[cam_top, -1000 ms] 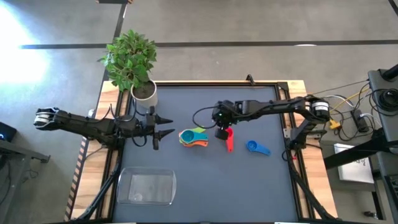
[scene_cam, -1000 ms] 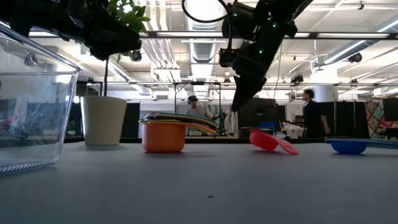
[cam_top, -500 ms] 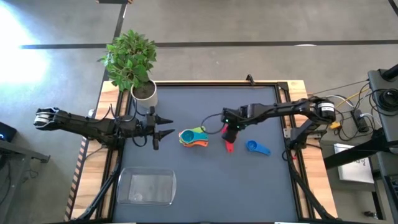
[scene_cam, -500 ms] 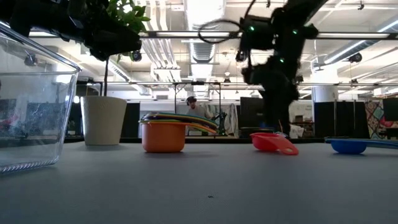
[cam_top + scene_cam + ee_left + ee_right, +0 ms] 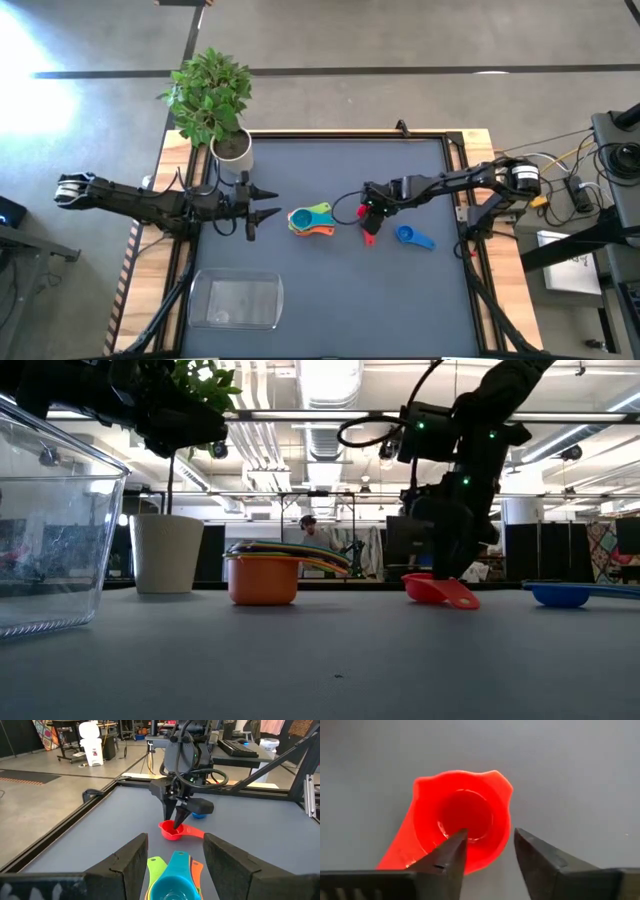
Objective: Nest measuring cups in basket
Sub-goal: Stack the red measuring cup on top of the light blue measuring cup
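The red cup point(image 5: 462, 817) sits upright on the table mat, right of centre, its handle point(image 5: 369, 235) pointing at the near edge. My right gripper point(image 5: 487, 837) is open and low over it, pointing down, one finger inside the bowl and one outside the wall. A nested stack of cups point(image 5: 312, 220), light blue on top, rests at mid-table. The dark blue cup point(image 5: 412, 237) lies alone to the right. My left gripper point(image 5: 274, 202) hovers open, left of the stack. The clear basket point(image 5: 238, 300) stands at the near left. My right gripper comes from above, pointing down, and straddles the red cup's wall on the side away from the handle point(image 5: 502, 832), one finger point(image 5: 452, 845) in the bowl and one outside. Whether either finger touches the wall, I cannot tell. The cup rests on the table.
A white plant pot point(image 5: 232, 148) with a leafy plant stands at the far left corner, behind my left arm. People and workshop gear show in the room beyond the far edge point(image 5: 500, 540). Bare mat lies between the stack and the basket.
My right gripper has come down from above the table and shifted a little toward the right and near edges, ending with its open fingers around the red cup's wall. The red cup, the stack and my left arm have stayed where they were.
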You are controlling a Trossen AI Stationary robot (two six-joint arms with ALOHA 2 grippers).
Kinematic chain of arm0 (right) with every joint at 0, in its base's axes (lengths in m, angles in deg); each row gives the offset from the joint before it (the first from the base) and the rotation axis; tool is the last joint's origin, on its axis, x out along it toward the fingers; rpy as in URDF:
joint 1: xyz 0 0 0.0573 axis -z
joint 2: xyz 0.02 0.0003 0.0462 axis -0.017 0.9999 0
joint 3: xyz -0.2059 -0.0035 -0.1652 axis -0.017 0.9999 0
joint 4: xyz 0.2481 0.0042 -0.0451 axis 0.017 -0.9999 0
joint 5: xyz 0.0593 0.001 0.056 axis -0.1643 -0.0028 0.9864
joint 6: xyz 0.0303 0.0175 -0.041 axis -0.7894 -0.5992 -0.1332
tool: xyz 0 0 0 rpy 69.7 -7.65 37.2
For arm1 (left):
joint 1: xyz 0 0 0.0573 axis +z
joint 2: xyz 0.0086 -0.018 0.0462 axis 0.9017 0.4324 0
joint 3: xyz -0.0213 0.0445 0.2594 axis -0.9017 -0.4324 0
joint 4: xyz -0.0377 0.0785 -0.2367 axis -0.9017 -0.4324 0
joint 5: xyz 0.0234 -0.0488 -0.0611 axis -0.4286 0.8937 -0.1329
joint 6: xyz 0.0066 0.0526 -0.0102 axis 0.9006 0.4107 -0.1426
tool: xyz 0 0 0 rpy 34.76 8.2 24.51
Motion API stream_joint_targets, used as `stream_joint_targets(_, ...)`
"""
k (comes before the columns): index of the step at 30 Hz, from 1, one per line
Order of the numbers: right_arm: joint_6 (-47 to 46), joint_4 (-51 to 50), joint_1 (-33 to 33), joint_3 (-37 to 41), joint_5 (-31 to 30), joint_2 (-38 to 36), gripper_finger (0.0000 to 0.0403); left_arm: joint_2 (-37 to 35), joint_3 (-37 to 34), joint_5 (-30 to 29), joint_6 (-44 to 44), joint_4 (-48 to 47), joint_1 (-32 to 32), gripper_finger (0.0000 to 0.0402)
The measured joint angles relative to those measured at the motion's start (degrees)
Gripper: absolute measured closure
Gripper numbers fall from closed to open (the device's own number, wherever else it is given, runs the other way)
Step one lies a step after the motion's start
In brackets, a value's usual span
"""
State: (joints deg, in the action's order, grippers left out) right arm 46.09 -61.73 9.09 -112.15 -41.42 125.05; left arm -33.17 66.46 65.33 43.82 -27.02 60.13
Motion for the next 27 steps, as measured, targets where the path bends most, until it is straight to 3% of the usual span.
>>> stream_joint_targets(7,5.32,0.03,0.02,-0.56,0.0,0.0,0.0381,0.02,0.0,-0.98,0.44,0.03,0.02,0.0228)
stream_joint_targets(19,20.49,1.33,0.02,-17.0,0.48,0.99,0.0394,-3.69,-0.82,-0.63,1.15,-0.78,1.77,0.0252)
stream_joint_targets(27,28.89,7.24,0.78,-27.48,12.29,7.77,0.0394,-10.9,-3.76,-0.63,1.02,-0.94,2.12,0.0296)
